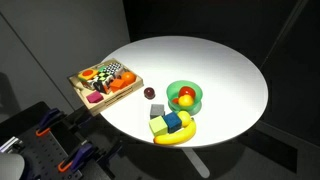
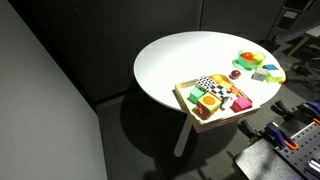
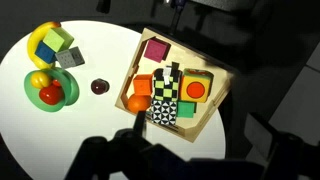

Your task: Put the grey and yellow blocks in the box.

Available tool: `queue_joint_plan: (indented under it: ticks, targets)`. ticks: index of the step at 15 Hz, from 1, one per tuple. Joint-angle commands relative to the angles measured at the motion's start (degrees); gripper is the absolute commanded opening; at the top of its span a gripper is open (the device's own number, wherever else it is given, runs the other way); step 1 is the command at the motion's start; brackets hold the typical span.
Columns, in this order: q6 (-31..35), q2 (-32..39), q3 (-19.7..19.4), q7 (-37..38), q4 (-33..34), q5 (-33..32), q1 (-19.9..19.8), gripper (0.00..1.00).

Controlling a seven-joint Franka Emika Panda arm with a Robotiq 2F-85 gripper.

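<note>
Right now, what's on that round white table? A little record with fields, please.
table: round white tabletop
box: shallow light-wood tray, holding colourful toys and a black-and-white checkered piece
grey block: dull grey cube, on the table outside the tray
yellow block: yellow-green block, on the table close to the grey cube
neighbours: blue cube, yellow banana
bowl: round green bowl with fruit inside
progress: neither block in the tray

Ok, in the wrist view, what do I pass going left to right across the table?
Green bowl → small dark red ball → box. The banana, yellow block and grey block overlap the bowl's span, so they are left out.
</note>
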Motion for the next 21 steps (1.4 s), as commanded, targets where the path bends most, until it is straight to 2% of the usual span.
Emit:
queue_joint_plan:
  ticks: [1,10,21]
  targets:
    - [-0.10,0.19,-0.41,0.34,0.13,-0.35,0.55,1.00]
    - [-0.40,0.36,-1.47,0.18,0.83,0.12,0.17,1.00]
    - [-0.09,1.01,-9.67,-1.08,3.44,2.05,-2.45,1.00]
